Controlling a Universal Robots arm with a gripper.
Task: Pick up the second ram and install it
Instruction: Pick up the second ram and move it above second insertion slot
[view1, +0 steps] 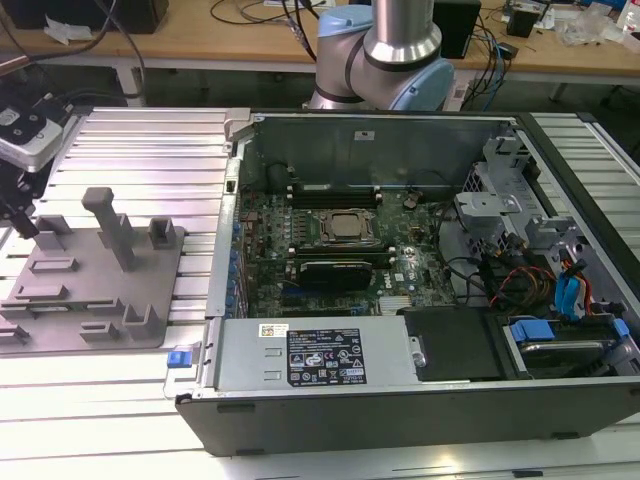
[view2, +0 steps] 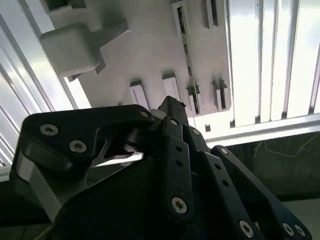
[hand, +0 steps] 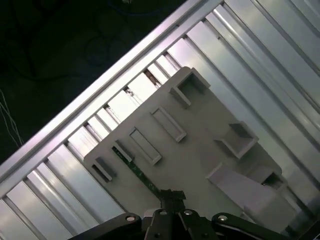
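The second ram (view2: 188, 65) is a thin green stick standing on edge in the slots of a grey fixture tray (view2: 145, 50). In the first wrist view the same ram (hand: 136, 171) runs across the tray (hand: 200, 160) straight towards my fingertips. My gripper (view2: 170, 106) has its black fingers pressed together over the stick, and the stick's far part is hidden under them. The gripper (hand: 171, 194) looks shut on nothing, and the ram still sits in its holders. In the exterior view the gripper (view1: 24, 225) hangs over the tray (view1: 100, 300) at the view's far left.
An open computer case (view1: 400, 385) lies to the exterior view's right of the tray, with the motherboard (view1: 330, 260) and silver CPU (view1: 348, 228) exposed. A tall grey post (view1: 110, 225) rises from the tray. Ribbed aluminium table rails (view1: 150, 140) surround everything.
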